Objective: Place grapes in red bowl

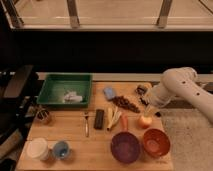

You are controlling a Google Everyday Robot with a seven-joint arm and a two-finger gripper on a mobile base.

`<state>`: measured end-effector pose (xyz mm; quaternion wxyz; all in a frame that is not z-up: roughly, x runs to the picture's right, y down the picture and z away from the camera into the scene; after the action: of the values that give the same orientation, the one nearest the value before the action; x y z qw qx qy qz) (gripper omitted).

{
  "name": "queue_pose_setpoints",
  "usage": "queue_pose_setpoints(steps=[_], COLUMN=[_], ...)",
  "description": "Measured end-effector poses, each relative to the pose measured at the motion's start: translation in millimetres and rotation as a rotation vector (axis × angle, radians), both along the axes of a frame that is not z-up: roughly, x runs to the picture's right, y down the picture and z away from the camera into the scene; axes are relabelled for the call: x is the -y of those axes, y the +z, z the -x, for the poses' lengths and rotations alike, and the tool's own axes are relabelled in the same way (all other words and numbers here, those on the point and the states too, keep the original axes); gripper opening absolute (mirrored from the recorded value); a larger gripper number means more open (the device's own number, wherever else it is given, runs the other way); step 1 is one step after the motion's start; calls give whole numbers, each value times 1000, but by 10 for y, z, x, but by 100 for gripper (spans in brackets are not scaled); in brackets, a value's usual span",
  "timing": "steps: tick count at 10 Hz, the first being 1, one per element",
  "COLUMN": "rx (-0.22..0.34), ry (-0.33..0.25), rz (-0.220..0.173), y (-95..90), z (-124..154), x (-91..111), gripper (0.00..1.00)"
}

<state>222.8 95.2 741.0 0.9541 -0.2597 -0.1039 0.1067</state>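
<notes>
The grapes, a dark reddish-brown bunch, lie on the wooden table right of centre. The red bowl stands at the front right corner, beside a purple bowl. My gripper hangs at the end of the white arm, just right of the grapes and above the table's back right part. It sits behind a yellow-red apple. The grapes lie apart from the bowl.
A green tray with a white item stands at the back left. A blue item, fork, dark bar, pale long item and carrot lie mid-table. A white cup and blue cup stand front left.
</notes>
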Motion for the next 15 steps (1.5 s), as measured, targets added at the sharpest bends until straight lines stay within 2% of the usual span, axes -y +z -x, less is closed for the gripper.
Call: queue_pose_setpoints(steps=[1, 2, 4, 7, 10, 13, 15], rx=[-9, -23, -38, -38, -22, 26, 76], ry=[15, -2, -31, -33, -8, 50, 118], rz=[-39, -76, -122, -125, -136, -151, -146], y=[88, 181, 286, 292, 355, 731, 1043], z=[101, 219, 348, 359, 327, 324, 294], x=[36, 67, 100, 102, 134, 371, 400], gripper=[65, 65, 65, 65, 65, 65, 65])
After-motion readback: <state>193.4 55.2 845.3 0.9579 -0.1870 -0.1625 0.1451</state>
